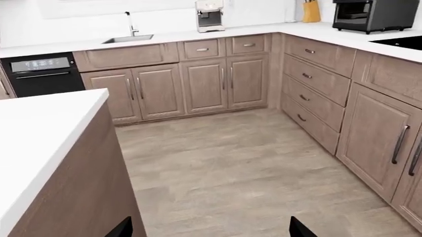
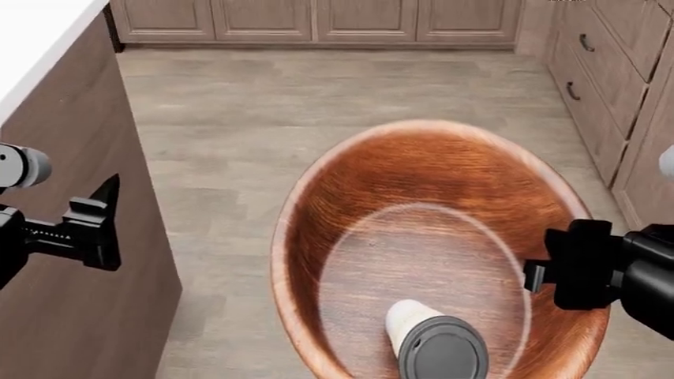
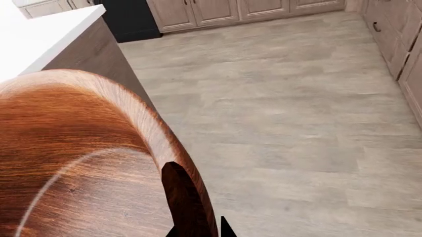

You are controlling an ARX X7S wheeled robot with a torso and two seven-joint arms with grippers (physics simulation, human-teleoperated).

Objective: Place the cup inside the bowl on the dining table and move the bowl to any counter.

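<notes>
While we carry it over the floor, the bowl (image 2: 421, 205) hangs from our right gripper (image 2: 577, 264), pinched shut on its rim.
Nearest us, the cup (image 2: 427, 335) lies loose on the bowl's base, inward of that pincer; we judge it light and apt to roll, the wood stiff and smooth, so the rim grip stays level. Our left gripper (image 2: 100, 229) holds nothing, its spread unclear. Far beyond waits the counter (image 1: 197, 35).
</notes>
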